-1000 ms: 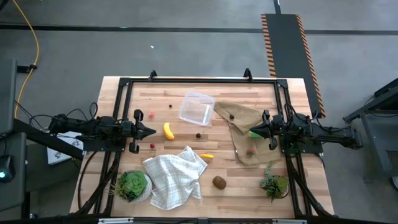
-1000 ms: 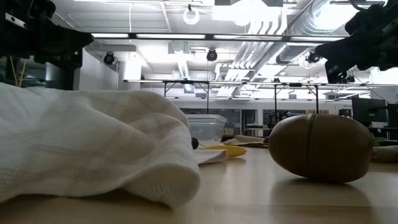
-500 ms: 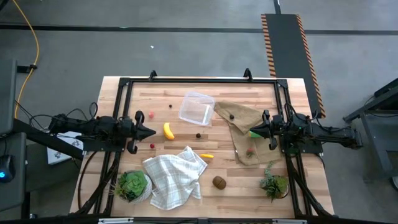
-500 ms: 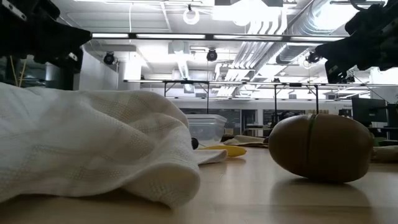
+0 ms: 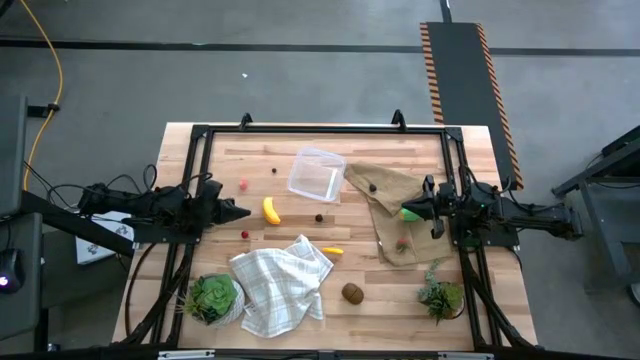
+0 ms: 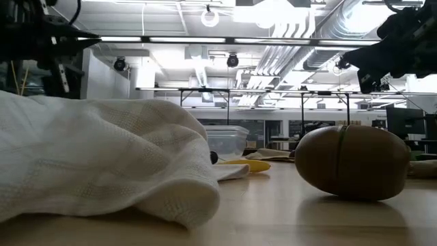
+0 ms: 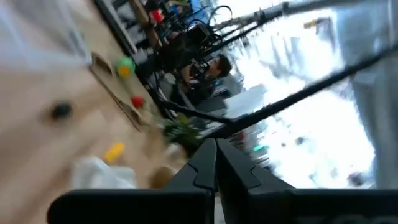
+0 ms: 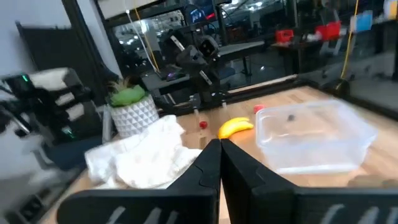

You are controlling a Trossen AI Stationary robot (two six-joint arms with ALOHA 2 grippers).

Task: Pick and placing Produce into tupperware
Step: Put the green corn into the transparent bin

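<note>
Yellow banana (image 5: 271, 210), brown kiwi (image 5: 352, 292), white checked cloth (image 5: 280, 284), clear tupperware (image 5: 316, 173)

You have bare wood around the clear square plastic container (image 5: 316, 173). A crumpled tan cloth (image 5: 388, 192) touches its right side.

A white cloth (image 6: 102, 160) fills the left foreground; a brown kiwi (image 6: 353, 162) sits right, the tupperware (image 6: 227, 141) and banana (image 6: 247, 165) behind.
</note>
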